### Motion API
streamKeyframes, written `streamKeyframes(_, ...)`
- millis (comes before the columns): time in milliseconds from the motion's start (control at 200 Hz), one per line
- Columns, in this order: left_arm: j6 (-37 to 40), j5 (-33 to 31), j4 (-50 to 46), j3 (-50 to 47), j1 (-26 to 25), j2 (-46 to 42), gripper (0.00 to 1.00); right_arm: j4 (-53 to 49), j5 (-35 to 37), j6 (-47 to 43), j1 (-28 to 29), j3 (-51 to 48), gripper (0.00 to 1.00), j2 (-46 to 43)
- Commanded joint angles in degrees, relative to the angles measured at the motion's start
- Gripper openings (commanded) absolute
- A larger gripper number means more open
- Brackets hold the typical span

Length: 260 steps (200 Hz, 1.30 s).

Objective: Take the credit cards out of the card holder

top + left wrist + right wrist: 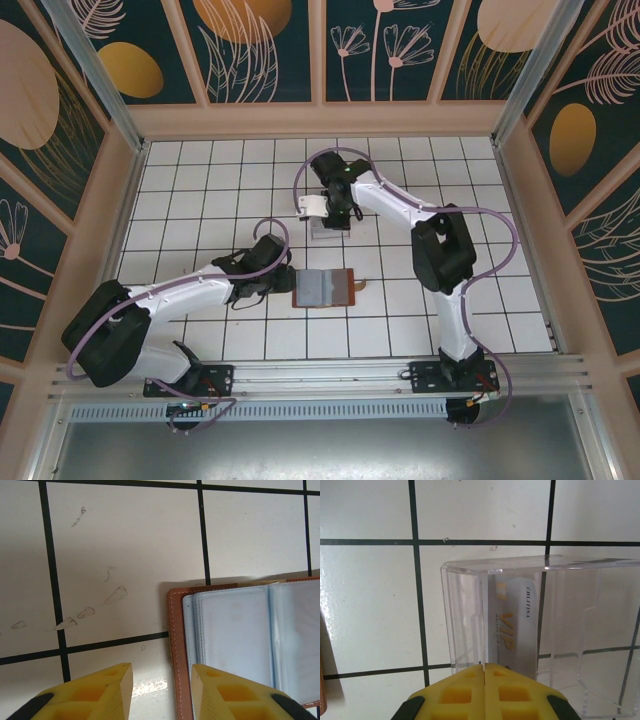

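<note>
over clear plastic tray (470,567), right gripper (485,672) clenched, pale vip-printed credit card (512,625) at tips, grasp unclear; seat card before release. left gripper (161,672) part-open, empty, straddling reddish-brown leather card holder (175,630) edge.

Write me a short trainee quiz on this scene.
1. True or false: the card holder lies folded shut.
2. Where is the VIP card? A) inside the clear tray B) inside the card holder C) flat on a bare tile
3. Name the gripper whose fingers are pressed together.
Key: 1 false, it lies open; 2 A; 3 the right gripper.
</note>
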Motion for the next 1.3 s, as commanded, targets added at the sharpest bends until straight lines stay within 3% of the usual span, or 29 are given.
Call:
streamKeyframes(0, -0.8, -0.9, -1.0, -0.3, -0.2, -0.8, 0.37, -2.1, -1.3, -1.0, 1.3, 2.3, 0.0, 1.0)
streamKeyframes(636, -0.4, -0.9, -1.2, -0.3, -0.2, -0.6, 0.37, -5.9, -1.7, 1.2, 0.7, 9.2, 0.0, 7.5)
streamKeyframes(751, -0.5, -1.1, -1.3, -0.4, -0.2, -0.7, 0.37, -5.0, -1.0, 2.0, 0.3, 9.6, 0.16, 7.8)
streamKeyframes(851, -0.6, -1.2, -1.2, -0.5, -0.2, -0.8, 0.38, -3.1, 0.4, 2.8, 0.0, 9.3, 0.22, 7.2)
streamKeyframes(1296, -0.7, -0.9, -1.1, -0.5, -0.1, -0.4, 0.38, 4.6, 6.2, 3.4, -0.2, 5.9, 0.28, 4.2)
